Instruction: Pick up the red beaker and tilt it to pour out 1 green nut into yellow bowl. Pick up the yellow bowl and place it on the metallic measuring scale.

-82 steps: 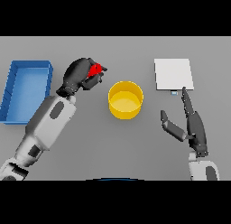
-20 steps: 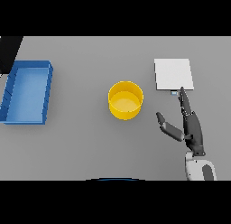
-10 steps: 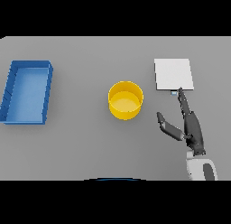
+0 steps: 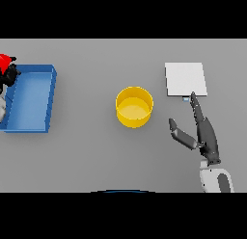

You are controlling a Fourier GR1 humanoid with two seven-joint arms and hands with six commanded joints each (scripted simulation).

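1 round yellow bowl (image 4: pixel 134 107), plain-walled, upright at the centre of the grey table (image 4: pixel 96 151). 1 flat pale metallic measuring scale (image 4: pixel 185 79), square, well right of it. Right hand (image 4: pixel 205 134) near the scale, fingers straight, thumb spread, holding nothing. Left hand (image 4: pixel 8 76) at the left edge, curled round the red beaker (image 4: pixel 4 62), beside the blue rectangular tray (image 4: pixel 30 97).

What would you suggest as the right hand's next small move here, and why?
Probably a short reach toward its left to close round the yellow bowl. The right hand lies open right of the bowl and in front of the metallic scale, touching neither, and the bowl stands free on the table. The left hand holds the red beaker far off by the blue tray.
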